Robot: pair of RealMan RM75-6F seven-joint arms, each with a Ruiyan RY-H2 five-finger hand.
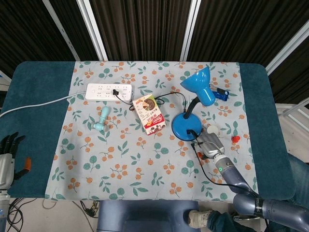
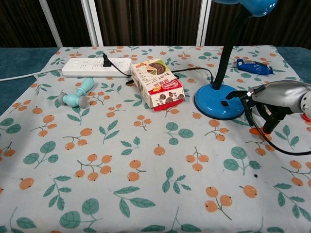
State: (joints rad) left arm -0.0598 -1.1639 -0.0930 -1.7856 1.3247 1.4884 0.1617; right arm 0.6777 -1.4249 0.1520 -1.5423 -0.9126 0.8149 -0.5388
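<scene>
A blue desk lamp stands at mid-right, its round base (image 1: 185, 126) (image 2: 218, 104) on the floral cloth and its shade (image 1: 200, 87) tilted up. My right hand (image 1: 207, 143) (image 2: 273, 99) hovers just right of the base and holds nothing. One finger (image 2: 233, 94) reaches out over the base's right edge near the switch, and the others hang down. Whether it touches the base cannot be told. My left hand (image 1: 7, 155) is held in the air, off the cloth, at the table's front left edge, fingers spread, holding nothing.
A white jar (image 1: 211, 129) and a small red piece (image 1: 235, 138) sit right of the lamp. Behind it lies a blue packet (image 1: 221, 93) (image 2: 252, 66). Further left are a snack box (image 1: 150, 114) (image 2: 158, 83), a plugged-in power strip (image 1: 108, 91) (image 2: 95, 67) and a light-blue handheld item (image 1: 101, 119) (image 2: 77, 94).
</scene>
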